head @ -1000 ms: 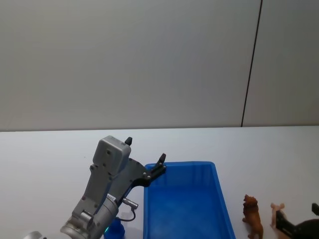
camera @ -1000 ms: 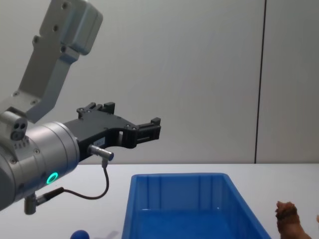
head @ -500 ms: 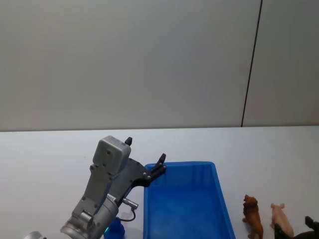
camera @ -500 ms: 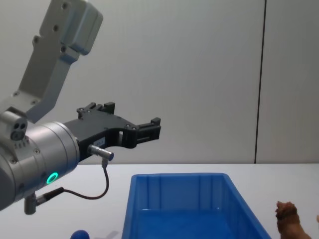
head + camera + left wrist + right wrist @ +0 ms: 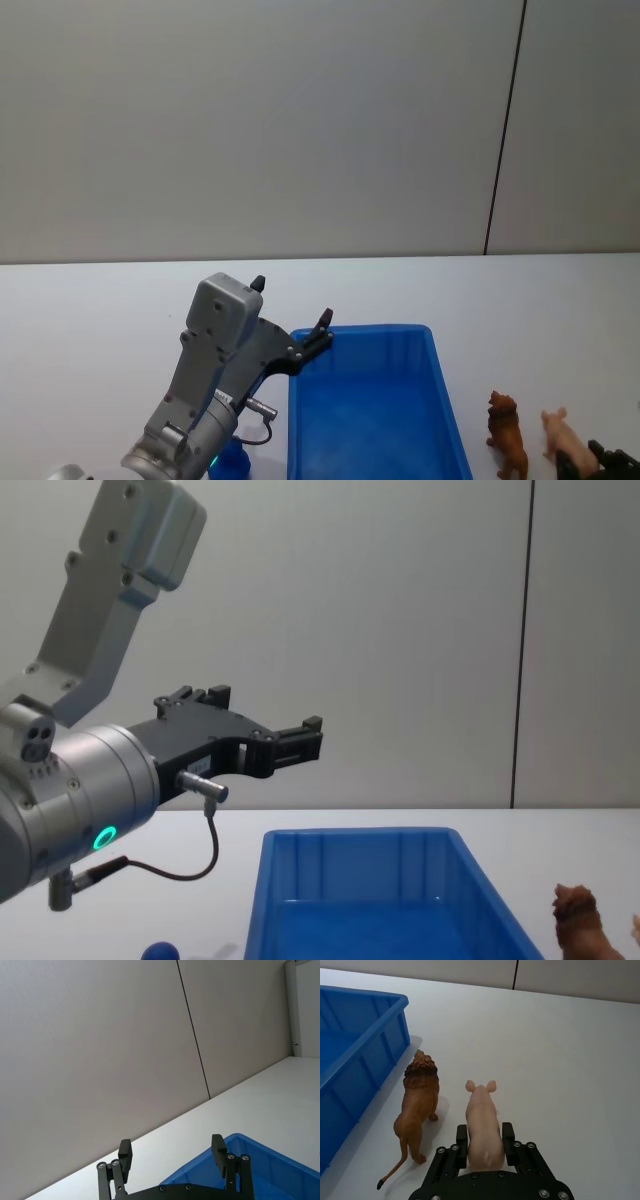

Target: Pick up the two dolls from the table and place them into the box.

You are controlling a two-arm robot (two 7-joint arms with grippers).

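A reddish-brown doll [image 5: 417,1105] stands on the white table [image 5: 560,1060] just right of the blue box [image 5: 350,995]. Close beside it stands a pale pink doll [image 5: 481,1110]. My right gripper [image 5: 485,1135] is shut on the pink doll's hind body, one finger against each flank. The head view shows both dolls, brown [image 5: 507,435] and pink [image 5: 558,430], at the lower right, with the right gripper [image 5: 585,458] behind the pink one. My left gripper [image 5: 292,305] hangs open over the box's [image 5: 370,332] far left corner, holding nothing.
A small blue object [image 5: 232,460] lies on the table [image 5: 100,320] left of the box, under my left arm. A grey wall with a dark vertical seam [image 5: 505,130] rises behind the table. Bare tabletop stretches beyond and right of the dolls.
In the head view my right gripper has slid toward the lower right corner, and the pink doll has shifted slightly. The left arm and brown doll have not moved.
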